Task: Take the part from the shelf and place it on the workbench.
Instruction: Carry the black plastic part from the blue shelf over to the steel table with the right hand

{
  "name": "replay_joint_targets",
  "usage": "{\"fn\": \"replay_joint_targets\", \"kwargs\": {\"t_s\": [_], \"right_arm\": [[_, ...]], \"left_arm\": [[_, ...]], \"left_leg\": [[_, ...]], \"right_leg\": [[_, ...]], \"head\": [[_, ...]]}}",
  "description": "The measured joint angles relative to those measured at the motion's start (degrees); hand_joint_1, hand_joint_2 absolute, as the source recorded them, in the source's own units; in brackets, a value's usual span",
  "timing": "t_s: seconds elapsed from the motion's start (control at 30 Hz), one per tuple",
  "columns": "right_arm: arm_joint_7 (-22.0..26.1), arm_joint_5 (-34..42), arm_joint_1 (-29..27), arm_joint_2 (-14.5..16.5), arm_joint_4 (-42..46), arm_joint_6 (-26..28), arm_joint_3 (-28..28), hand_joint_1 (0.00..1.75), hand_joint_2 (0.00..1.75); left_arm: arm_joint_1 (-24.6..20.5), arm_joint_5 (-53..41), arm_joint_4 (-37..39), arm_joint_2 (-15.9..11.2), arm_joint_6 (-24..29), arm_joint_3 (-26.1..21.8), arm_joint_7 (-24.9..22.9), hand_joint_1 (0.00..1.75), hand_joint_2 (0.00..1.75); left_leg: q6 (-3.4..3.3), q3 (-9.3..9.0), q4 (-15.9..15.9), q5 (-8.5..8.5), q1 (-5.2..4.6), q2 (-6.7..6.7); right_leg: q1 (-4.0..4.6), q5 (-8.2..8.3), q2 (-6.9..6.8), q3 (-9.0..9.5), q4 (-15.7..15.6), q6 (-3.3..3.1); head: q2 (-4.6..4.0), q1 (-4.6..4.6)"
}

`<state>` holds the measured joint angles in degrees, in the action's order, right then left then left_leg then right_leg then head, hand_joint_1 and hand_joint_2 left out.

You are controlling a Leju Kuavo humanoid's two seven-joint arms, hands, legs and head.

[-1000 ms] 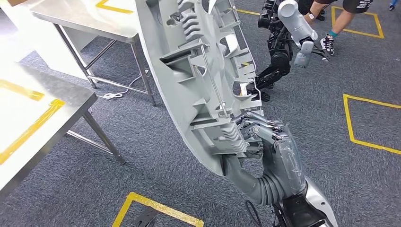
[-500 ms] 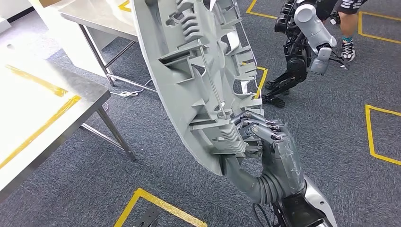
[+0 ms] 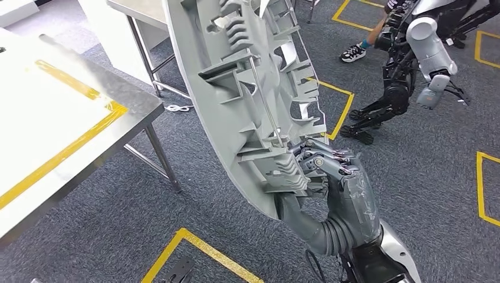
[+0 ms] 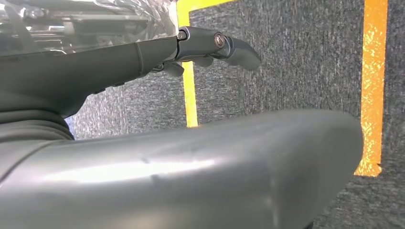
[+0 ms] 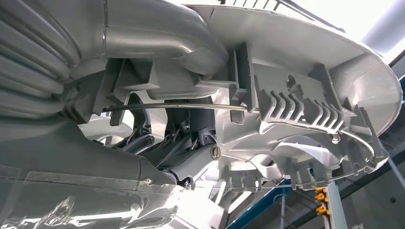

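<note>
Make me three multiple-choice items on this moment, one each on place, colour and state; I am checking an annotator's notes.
1. Where is the steel workbench relative to the large grey ribbed plastic part?
A. On its left
B. On its right
C. Under it

2. What colour is the tape on the bench?
A. Red
B. Yellow
C. Blue

3. What is the right hand doing?
A. Hanging free
B. Resting on the bench
C. Gripping the part

Answers: 1 A, the bench lies left in the head view; 2 B, yellow strips cross its top; 3 C, fingers wrap the part's lower ribs.
</note>
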<state>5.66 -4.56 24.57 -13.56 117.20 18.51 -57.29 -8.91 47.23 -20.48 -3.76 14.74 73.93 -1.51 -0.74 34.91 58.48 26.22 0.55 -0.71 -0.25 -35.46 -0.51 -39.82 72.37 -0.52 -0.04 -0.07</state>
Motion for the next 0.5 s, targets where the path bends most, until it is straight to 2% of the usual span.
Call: {"fn": "replay_joint_targets", "kwargs": {"t_s": [0.03, 0.07, 0.1, 0.17, 0.2, 0.23, 0.27, 0.33, 0.37, 0.43, 0.5], "right_arm": [[0.0, 0.0, 0.0, 0.0, 0.0, 0.0, 0.0, 1.75, 1.75], [0.0, 0.0, 0.0, 0.0, 0.0, 0.0, 0.0, 1.75, 1.75], [0.0, 0.0, 0.0, 0.0, 0.0, 0.0, 0.0, 1.75, 1.75], [0.0, 0.0, 0.0, 0.0, 0.0, 0.0, 0.0, 1.75, 1.75], [0.0, 0.0, 0.0, 0.0, 0.0, 0.0, 0.0, 1.75, 1.75], [0.0, 0.0, 0.1, 0.0, 0.0, -0.1, 0.0, 1.75, 1.75], [0.0, -0.1, 0.1, 0.0, 0.0, -0.1, 0.0, 1.75, 1.75], [0.0, -0.1, 0.2, 0.0, 0.0, -0.1, 0.0, 1.75, 1.75], [0.0, -0.1, 0.2, 0.0, 0.0, -0.1, 0.0, 1.75, 1.75], [0.0, -0.1, 0.3, 0.0, 0.0, -0.2, 0.0, 1.75, 1.75], [0.0, -0.1, 0.3, 0.1, 0.0, -0.2, 0.0, 1.75, 1.75]], "left_arm": [[0.0, -0.1, 0.0, 0.0, 0.0, 0.0, 0.0, 0.0, 1.75], [0.0, -0.2, 0.0, 0.0, 0.0, 0.0, -0.1, 0.0, 1.75], [0.0, -0.4, 0.0, 0.0, 0.0, 0.0, -0.1, 0.0, 1.75], [-0.1, -0.5, 0.0, 0.0, 0.1, 0.0, -0.1, 0.0, 1.75], [-0.1, -0.6, 0.0, 0.1, 0.2, 0.0, -0.2, 0.0, 1.75], [-0.1, -0.6, 0.0, 0.1, 0.2, 0.0, -0.2, 0.0, 1.75], [-0.1, -0.6, 0.0, 0.2, 0.2, 0.0, -0.2, 0.0, 1.75], [0.0, -0.7, 0.0, 0.2, 0.2, 0.0, -0.3, 0.0, 1.75], [0.0, -0.8, 0.0, 0.2, 0.2, 0.0, -0.4, 0.0, 1.75], [0.0, -0.8, 0.0, 0.2, 0.2, 0.0, -0.4, 0.0, 1.75], [-0.1, -0.9, 0.0, 0.2, 0.3, 0.0, -0.4, 0.0, 1.75]], "left_leg": [[-0.05, 0.0, 0.0, 0.01, -0.1, -0.38], [-0.06, -0.01, 0.0, 0.01, -0.19, -0.79], [-0.06, -0.04, 0.0, 0.01, -0.24, -1.24], [0.02, -0.09, 0.1, 0.01, -0.27, -2.12], [0.16, 0.0, 0.1, -0.02, -0.26, -2.52], [0.39, 0.15, 0.1, -0.09, -0.19, -2.85], [0.71, 0.34, 0.1, -0.18, -0.09, -3.13], [1.36, 0.58, 0.0, -0.21, 0.16, -3.55], [1.64, 0.75, 0.4, 0.17, 0.16, -3.24], [2.14, 2.28, 4.2, 2.5, 0.15, -1.81], [2.7, 5.35, 11.3, 5.75, 0.26, -0.57]], "right_leg": [[0.01, -0.45, 0.1, -1.43, 2.5, -0.07], [0.02, 0.28, 0.15, -1.88, 2.8, -0.24], [0.06, 2.01, 0.3, -1.25, 0.9, -0.5], [0.21, 6.2, 1.4, 2.1, -6.7, -1.22], [0.28, 7.43, 2.05, 3.6, -10.1, -1.46], [0.4, 7.96, 2.53, 4.53, -12.3, -1.61], [0.51, 7.85, 2.76, 4.87, -13.1, -1.68], [0.55, 8.07, 2.21, 5.07, -13.7, -1.91], [0.46, 8.22, 1.85, 5.35, -14.1, -2.12], [0.22, 8.46, 0.96, 6.02, -14.9, -2.51], [0.25, 8.33, 0.13, 6.33, -14.9, -2.68]], "head": [[0.01, 0.05], [0.01, 0.09], [0.02, 0.13], [0.01, 0.17], [0.01, 0.19], [0.01, 0.21], [0.01, 0.25], [0.02, 0.29], [0.01, 0.27], [0.0, 0.04], [0.0, -0.16]]}}
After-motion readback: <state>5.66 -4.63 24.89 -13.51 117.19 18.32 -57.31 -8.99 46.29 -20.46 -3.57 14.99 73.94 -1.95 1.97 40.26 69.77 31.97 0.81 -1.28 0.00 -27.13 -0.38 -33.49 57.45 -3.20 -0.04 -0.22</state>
